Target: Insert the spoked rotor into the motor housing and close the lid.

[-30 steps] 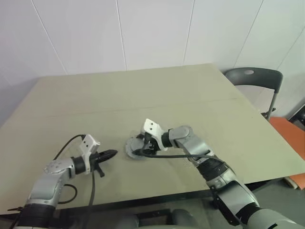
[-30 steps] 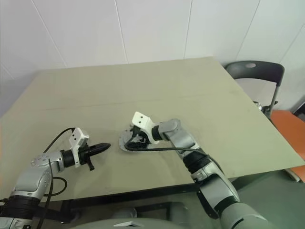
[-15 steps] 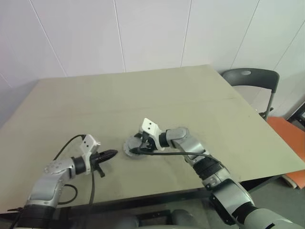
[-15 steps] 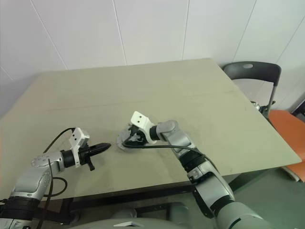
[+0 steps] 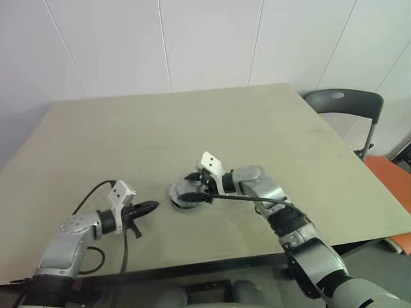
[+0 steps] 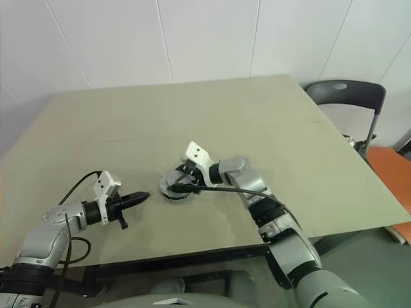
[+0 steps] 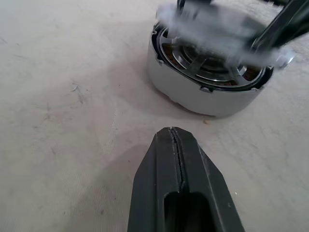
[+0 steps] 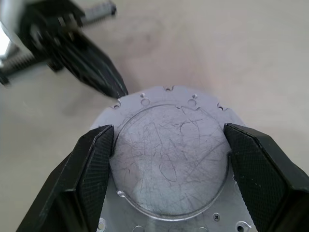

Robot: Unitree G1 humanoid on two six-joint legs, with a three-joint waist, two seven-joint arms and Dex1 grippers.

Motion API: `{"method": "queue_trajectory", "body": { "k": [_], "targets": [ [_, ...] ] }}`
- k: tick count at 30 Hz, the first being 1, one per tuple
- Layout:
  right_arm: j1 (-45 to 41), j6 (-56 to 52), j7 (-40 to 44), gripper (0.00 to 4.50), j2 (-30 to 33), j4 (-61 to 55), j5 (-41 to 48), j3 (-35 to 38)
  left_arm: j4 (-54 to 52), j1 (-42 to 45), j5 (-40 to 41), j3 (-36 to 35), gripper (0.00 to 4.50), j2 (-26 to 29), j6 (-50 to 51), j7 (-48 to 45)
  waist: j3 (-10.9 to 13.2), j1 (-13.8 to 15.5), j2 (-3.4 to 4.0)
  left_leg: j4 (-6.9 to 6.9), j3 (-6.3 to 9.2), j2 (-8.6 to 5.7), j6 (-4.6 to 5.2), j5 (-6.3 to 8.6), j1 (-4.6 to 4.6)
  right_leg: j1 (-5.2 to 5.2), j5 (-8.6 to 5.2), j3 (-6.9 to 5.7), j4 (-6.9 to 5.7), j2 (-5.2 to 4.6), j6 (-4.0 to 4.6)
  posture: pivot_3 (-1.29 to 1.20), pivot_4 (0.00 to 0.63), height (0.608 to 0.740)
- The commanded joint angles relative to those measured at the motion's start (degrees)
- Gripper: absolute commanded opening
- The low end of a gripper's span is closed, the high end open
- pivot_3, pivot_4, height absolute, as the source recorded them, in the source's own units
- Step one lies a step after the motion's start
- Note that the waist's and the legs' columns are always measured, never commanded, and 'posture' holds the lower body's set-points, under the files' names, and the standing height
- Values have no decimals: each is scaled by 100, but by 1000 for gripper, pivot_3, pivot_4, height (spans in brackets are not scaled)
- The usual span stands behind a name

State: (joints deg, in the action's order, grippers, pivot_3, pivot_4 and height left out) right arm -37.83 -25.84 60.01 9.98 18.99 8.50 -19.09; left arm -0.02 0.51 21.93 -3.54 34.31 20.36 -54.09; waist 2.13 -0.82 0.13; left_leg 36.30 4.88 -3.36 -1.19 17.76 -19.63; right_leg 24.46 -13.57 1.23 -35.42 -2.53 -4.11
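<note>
The motor housing [image 7: 207, 82] sits on the table [image 5: 257, 128], closer to its near edge than its far one and about midway between the side edges. The spoked rotor [image 7: 207, 67] lies inside it, over the copper windings. The right gripper [image 8: 169, 145] holds the lid [image 8: 169, 159] across its width, one black finger on each side, just above the housing. The left gripper [image 7: 176, 145] rests low over the table just beside the housing, towards the table's left edge, its two fingers pressed together on nothing.
</note>
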Motion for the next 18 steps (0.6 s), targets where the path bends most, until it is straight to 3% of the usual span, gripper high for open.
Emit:
{"method": "queue_trajectory", "body": {
  "k": [1, 9, 18],
  "targets": [
    [-145, 36, 105, 3286, -26, -442, 407, 339, -96, 59, 29, -114, 0, 90, -56, -22, 1, -2, 0, -3, -1, 0, 0, 0, -7, 10, 1, 1, -3, -1, 2, 0, 0, 740],
    [-251, 579, -276, 3286, 237, -80, -490, -231, -178, 69, 43, -103, 0, 91, 27, 3, 0, 16, 0, -4, 0, -8, 0, 1, -27, 26, 4, -1, -2, -10, 8, 0, 0, 740],
    [-125, 467, -164, 3286, 304, -79, -678, -491, -314, 19, 80, -130, 0, 120, 128, 29, -1, 1, -2, -2, -1, -7, 0, 1, -18, 21, 5, -1, -7, -8, 9, 0, 0, 740]
  ]
}}
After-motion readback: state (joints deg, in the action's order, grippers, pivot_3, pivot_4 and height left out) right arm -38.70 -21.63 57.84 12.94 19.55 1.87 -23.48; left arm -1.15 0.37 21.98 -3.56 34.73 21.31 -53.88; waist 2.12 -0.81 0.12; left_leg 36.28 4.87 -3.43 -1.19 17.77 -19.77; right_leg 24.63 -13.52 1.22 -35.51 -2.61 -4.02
